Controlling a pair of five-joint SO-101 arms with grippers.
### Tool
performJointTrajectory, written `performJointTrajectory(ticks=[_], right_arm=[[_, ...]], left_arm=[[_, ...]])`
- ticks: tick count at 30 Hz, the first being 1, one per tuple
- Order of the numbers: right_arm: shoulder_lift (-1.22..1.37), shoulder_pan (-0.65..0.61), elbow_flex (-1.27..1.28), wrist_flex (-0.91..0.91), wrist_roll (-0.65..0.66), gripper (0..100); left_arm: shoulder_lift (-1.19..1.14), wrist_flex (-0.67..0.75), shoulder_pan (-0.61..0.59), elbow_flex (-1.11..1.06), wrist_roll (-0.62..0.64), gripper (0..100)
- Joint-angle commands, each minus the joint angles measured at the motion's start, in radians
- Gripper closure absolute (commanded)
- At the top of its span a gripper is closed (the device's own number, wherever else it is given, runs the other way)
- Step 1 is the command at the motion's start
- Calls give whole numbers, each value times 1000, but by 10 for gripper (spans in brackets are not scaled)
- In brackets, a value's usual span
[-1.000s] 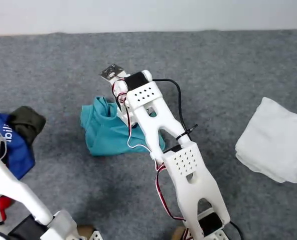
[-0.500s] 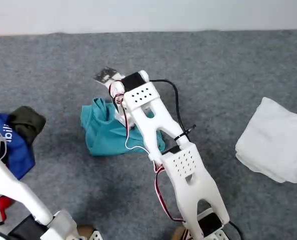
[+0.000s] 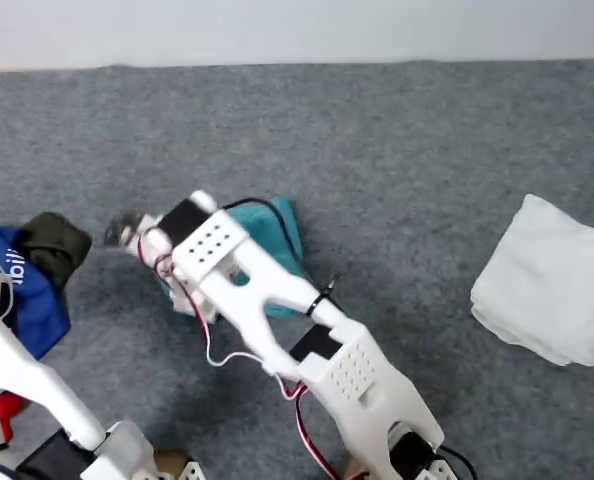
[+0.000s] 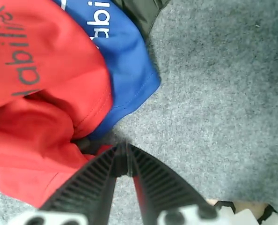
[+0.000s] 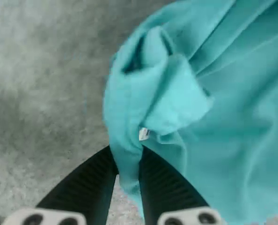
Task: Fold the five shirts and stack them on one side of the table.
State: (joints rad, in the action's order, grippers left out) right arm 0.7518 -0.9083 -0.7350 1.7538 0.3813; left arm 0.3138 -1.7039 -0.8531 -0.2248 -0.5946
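My right gripper (image 5: 127, 159) is clamped on a bunched fold of the teal shirt (image 5: 214, 117), which lies crumpled near the middle of the table (image 3: 407, 130). My left gripper (image 4: 126, 157) has its fingers pressed together at the edge of the red shirt (image 4: 40, 89), possibly nipping it, with the blue shirt (image 4: 115, 61) overlapping alongside. The folded white shirt (image 3: 547, 280) sits well apart.

Left tool (image 4: 126, 151) closed; right tool (image 5: 127, 158) clamped tight.
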Motion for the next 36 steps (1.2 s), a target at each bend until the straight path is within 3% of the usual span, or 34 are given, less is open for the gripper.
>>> performJointTrajectory(ticks=[1, 7, 15, 25, 33, 36], right_arm=[[-71, -24, 25, 39, 18, 913], [-130, 16, -6, 41, -23, 743], [-236, 110, -34, 39, -23, 742], [-280, 125, -31, 22, -21, 744], [-81, 214, -34, -206, -21, 954], [-35, 302, -34, -348, -21, 958]], left_arm=[[12, 17, 0, 10, 3, 993], [12, 17, 0, 10, 0, 993], [12, 17, 3, 10, 0, 993], [12, 37, 5, 10, 0, 993], [12, 34, 0, 10, 0, 993], [12, 34, 0, 10, 0, 993]])
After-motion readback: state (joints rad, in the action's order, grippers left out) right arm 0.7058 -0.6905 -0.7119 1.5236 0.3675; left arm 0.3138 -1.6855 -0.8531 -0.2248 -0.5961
